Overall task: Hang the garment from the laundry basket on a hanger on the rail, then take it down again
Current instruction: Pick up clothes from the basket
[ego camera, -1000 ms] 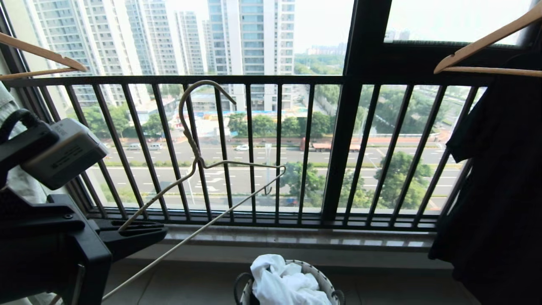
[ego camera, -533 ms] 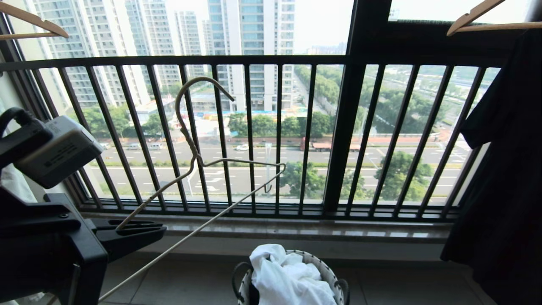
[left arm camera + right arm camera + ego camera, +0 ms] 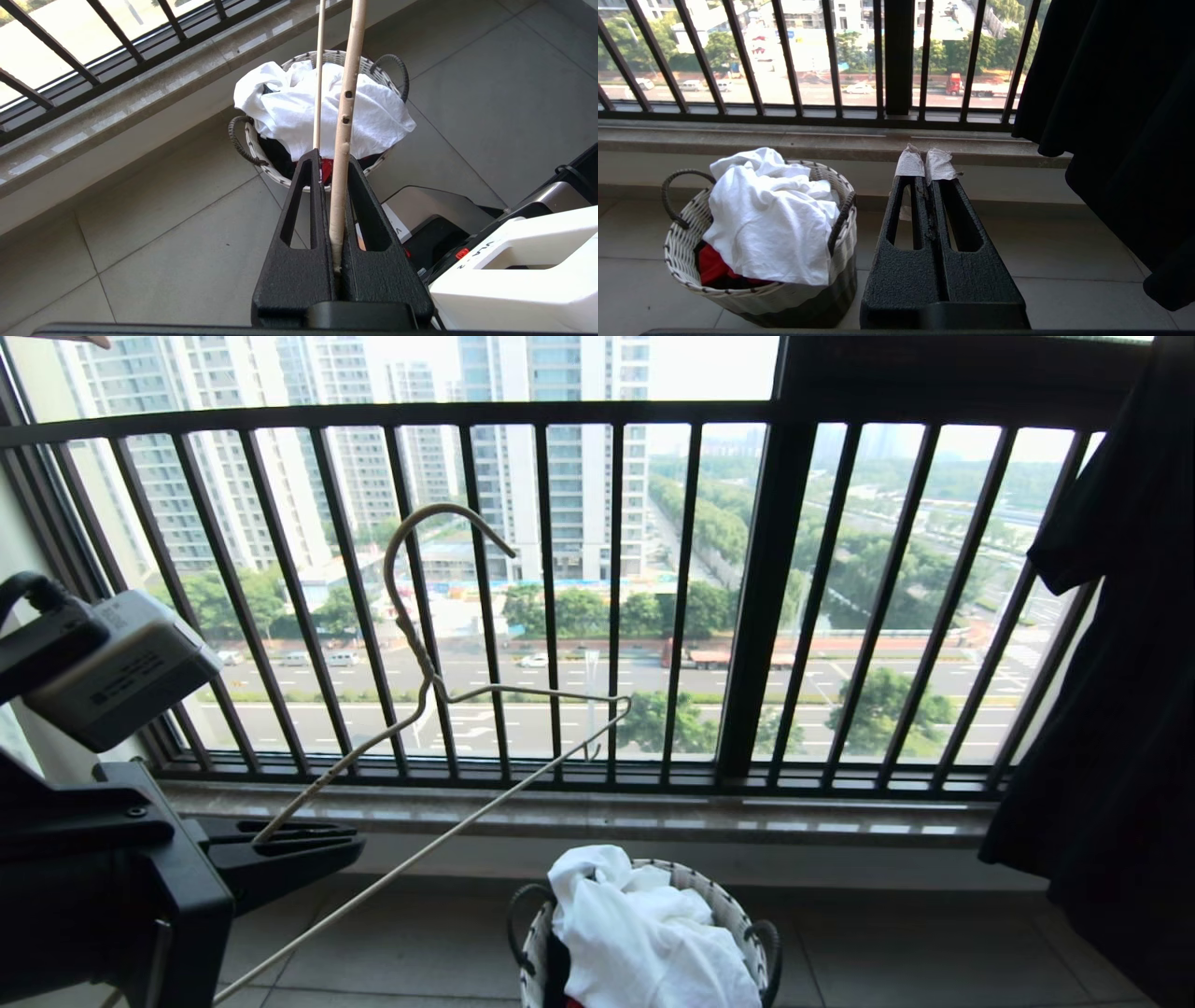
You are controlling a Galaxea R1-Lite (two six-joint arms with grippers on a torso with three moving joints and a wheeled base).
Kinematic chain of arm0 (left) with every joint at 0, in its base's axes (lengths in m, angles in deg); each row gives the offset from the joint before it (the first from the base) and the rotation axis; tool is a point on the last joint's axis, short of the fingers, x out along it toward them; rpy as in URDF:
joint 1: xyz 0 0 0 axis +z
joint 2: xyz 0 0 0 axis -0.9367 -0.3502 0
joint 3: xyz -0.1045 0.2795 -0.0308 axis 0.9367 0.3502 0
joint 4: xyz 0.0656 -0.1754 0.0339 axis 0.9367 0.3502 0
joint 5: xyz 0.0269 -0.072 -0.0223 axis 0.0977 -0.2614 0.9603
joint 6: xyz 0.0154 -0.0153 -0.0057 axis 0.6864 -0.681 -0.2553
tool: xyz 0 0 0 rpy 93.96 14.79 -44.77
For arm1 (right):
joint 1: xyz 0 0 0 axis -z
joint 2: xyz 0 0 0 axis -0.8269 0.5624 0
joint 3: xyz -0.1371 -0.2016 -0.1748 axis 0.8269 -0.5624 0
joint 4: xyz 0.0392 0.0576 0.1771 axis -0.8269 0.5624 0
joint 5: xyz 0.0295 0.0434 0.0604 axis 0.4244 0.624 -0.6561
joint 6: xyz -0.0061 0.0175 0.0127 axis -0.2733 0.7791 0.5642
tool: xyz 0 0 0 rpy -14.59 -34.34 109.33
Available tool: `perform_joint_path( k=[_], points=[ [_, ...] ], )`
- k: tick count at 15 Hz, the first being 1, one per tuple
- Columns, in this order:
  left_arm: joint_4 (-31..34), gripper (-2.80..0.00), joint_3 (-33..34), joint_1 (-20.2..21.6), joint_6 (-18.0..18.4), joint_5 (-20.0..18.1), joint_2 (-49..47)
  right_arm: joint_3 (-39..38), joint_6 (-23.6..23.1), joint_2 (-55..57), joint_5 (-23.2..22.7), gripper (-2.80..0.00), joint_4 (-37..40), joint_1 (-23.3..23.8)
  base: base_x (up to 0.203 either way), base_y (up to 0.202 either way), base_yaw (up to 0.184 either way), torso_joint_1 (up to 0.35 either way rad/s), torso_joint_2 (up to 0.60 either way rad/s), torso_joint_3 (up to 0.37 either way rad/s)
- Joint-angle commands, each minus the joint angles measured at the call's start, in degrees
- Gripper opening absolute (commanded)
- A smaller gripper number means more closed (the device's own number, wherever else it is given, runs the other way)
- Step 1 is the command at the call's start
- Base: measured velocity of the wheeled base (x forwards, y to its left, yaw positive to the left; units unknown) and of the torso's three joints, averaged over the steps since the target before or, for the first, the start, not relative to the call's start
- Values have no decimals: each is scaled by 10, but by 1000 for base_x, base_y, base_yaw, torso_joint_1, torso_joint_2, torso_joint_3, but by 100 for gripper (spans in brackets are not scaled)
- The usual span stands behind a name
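You face a grey tiled floor beneath a barred black window railing looking out on towers and a road. Your left gripper is pinched tight on one arm of the thin cream-white rod hanger, whose hook rises above and ahead of its tips. Ahead of and below them, the crumpled white T-shirt fills the small round white woven basket; your right gripper, pressed together and empty, hangs just beside that basket.
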Motion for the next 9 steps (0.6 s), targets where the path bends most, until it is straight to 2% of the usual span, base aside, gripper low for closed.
perform_joint_path(
  k=[1,6,9],
  points=[
    [1,-280,0,0,0,1,1,0,0,1,0,-280,0,0,0,0,0,-118,447,338],
    [1,-280,0,0,1,0,2,0,0,1,0,-280,0,0,0,0,0,-68,445,371],
    [1,-280,0,0,1,0,6,0,0,1,0,-280,0,0,0,0,0,-14,155,128]
  ],
)
